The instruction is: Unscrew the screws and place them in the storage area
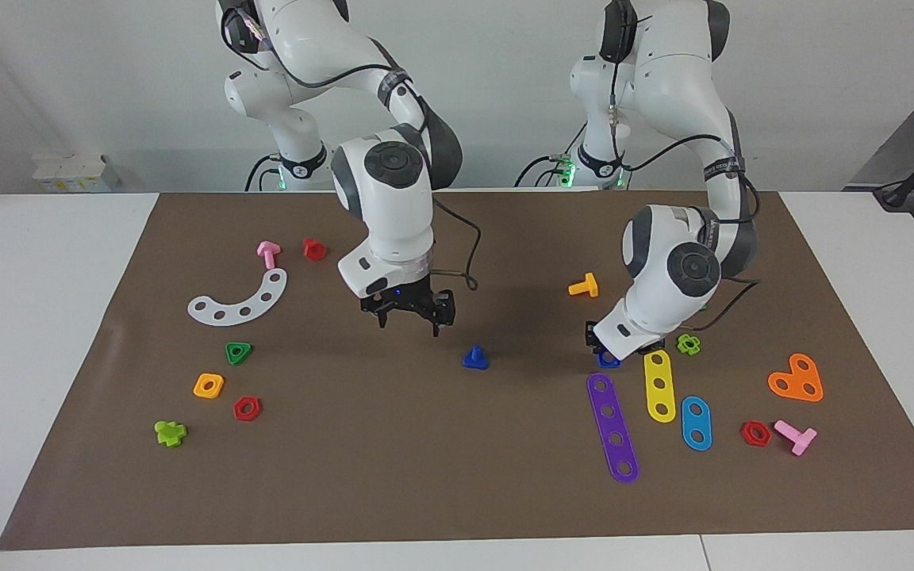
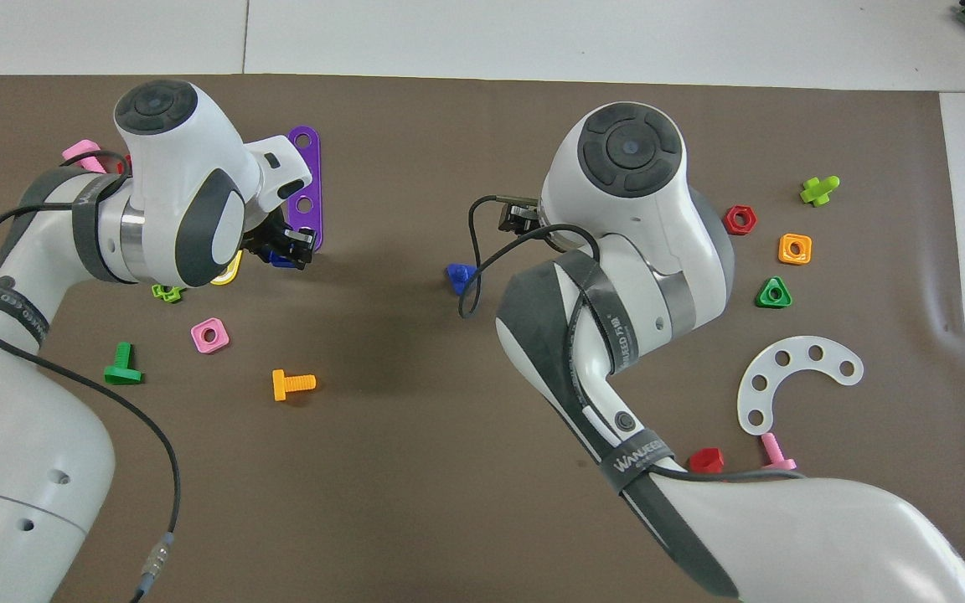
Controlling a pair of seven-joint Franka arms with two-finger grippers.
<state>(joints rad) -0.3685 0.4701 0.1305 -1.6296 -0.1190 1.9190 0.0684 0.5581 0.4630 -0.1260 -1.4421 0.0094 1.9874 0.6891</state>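
left gripper [image 1: 607, 354]: closed on small blue piece [image 1: 608, 361], mostly hidden, by purple strip [image 1: 612, 428] | right gripper [image 1: 408, 316]: jaws wide, empty, above mat [image 1: 393, 460] | blue bolt [image 1: 475, 358]: mid-mat, free

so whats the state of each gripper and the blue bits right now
left gripper: shut on the blue nut, low beside the purple strip
blue nut: off the bolt, held in the left gripper
blue bolt: standing on the mat, head down, shank up, untouched
right gripper: open, empty, in the air over the mat close to the blue bolt
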